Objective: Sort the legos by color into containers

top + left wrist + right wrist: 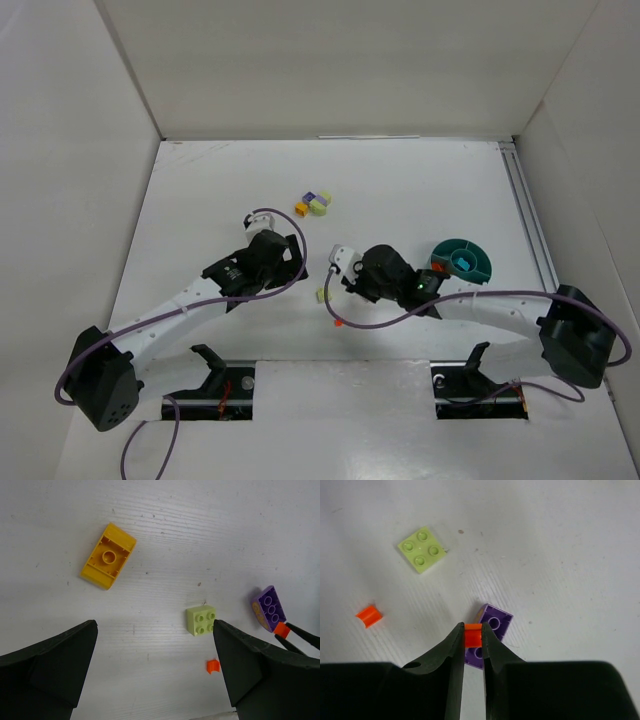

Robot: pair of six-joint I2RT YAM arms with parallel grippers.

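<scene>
My right gripper [472, 630] is shut on a small orange-red piece [472, 636], held just above a purple brick [490, 630] lying on the table. A pale green brick [422, 549] and another orange-red piece [369, 616] lie to its left. My left gripper [155, 625] is open and empty above bare table. In its view are an upturned yellow brick [108, 555], the pale green brick [201, 620], the loose orange-red piece [213, 666] and the purple brick [269, 608]. In the top view both grippers [295, 268] [345, 285] are mid-table. The teal bowl [482, 258] is at the right.
A small cluster of purple, yellow and pale green pieces [315, 203] lies further back on the table. White walls enclose the table at the back and sides. A rail [528, 215] runs along the right edge. The right arm's forearm passes just in front of the bowl.
</scene>
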